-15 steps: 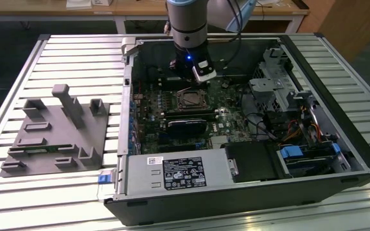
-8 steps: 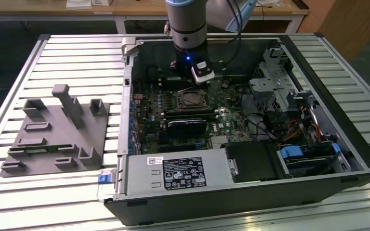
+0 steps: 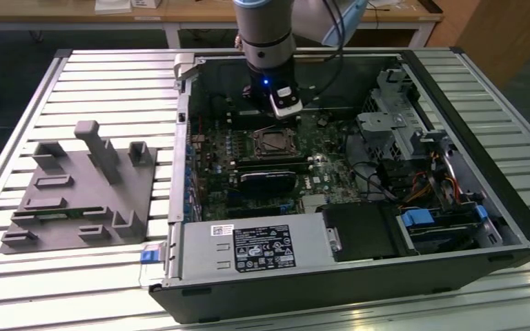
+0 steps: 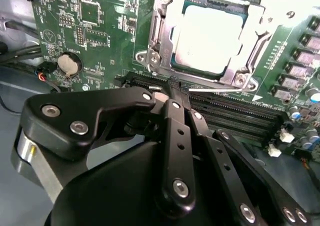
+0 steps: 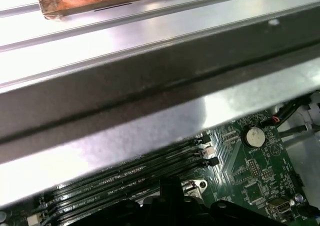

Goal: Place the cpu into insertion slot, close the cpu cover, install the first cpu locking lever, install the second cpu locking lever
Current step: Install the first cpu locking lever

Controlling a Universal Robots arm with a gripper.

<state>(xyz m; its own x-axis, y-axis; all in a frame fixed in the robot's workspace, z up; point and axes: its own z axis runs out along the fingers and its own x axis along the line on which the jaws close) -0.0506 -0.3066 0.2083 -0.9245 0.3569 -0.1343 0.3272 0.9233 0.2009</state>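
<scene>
Fingers (image 4: 176, 121) pinched shut, nothing clearly gripped, tips at the lever (image 4: 215, 89) on the far side of the cpu (image 4: 212, 33); best press it down steadily until it hooks.

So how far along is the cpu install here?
Done: the cpu sits in the insertion slot with the cpu cover down over it. In hand: the gripper, fingers together, is at a thin locking lever beside the slot. Left: the levers; I cannot tell that either is latched.
</scene>
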